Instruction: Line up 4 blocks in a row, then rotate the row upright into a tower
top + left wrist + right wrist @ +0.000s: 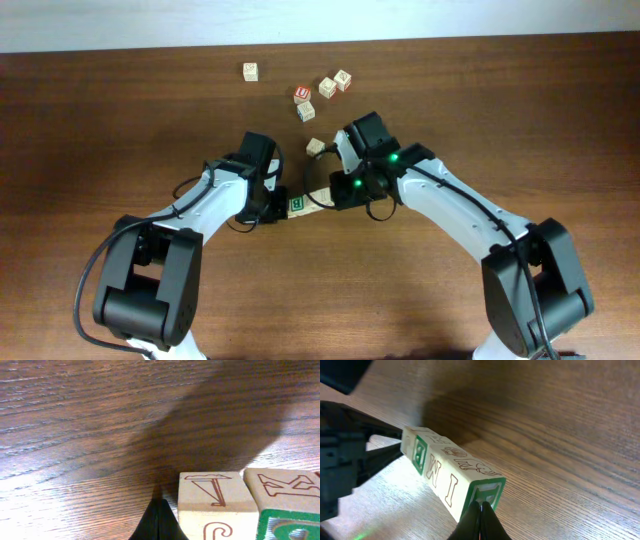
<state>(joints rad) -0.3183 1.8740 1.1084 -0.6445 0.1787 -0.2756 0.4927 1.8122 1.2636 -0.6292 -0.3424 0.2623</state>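
Near the middle of the counter the alphabet blocks lie in one row; the left jaws, pressed together, meet one end; the right jaws, likewise together, are raised above the green-faced end, both arms seemingly working on the row to turn it whole.

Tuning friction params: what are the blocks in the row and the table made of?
Blocks: they look like pale wood, matte, bare or lightly sealed, with faint grain. The letters are printed or stamped in green and brown. Table: dark brown wood-grain surface with a slight sheen. The pictures don't show whether it is solid wood, veneer or laminate.
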